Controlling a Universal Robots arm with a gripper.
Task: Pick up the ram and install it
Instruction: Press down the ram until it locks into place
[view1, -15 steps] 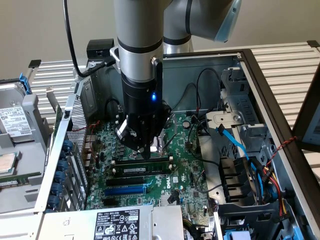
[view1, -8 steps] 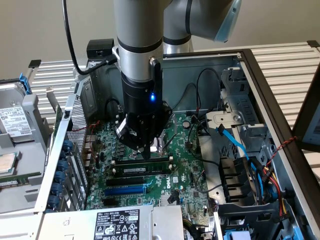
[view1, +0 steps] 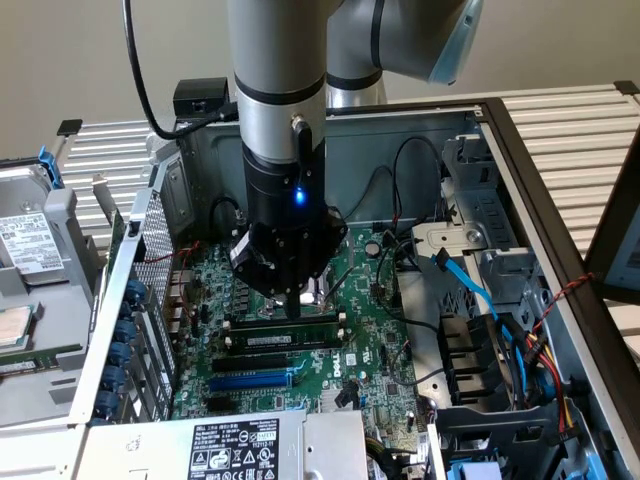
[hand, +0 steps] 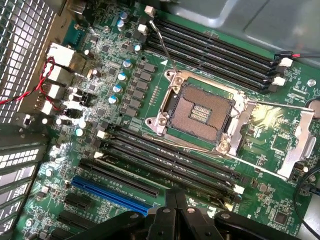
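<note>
The open computer case (view1: 520, 170) is grey sheet metal with a perforated panel on the exterior view's left. Inside lies the glossy green motherboard (view1: 380, 330), studded with small silver capacitors and dark square chips. In the wrist view the CPU socket (hand: 202, 112) is a bare square of fine gold contacts inside a shiny metal frame, its load plate (hand: 280, 135) swung open beside it. Long black memory slots (hand: 215, 42) with white end clips run in 2 banks, 1 on each side of the socket, and a long blue slot (hand: 110, 192) lies beyond the nearer bank.

The arm (view1: 280, 100) is a smooth grey cylinder coming straight down into the case, a blue light glowing on its black wrist. The gripper (view1: 293, 305) points down just above the slots near the socket. In the wrist view its black fingers (hand: 176, 210) are drawn together with no gap showing between them, closed or nearly so, though what they pinch cannot be made out.

The ram (view1: 290, 341) is a thin, flat green stick with a pale label strip, lying lengthwise along a black slot just beside the gripper's tip in the exterior view; whether it is fully seated cannot be told.
</note>
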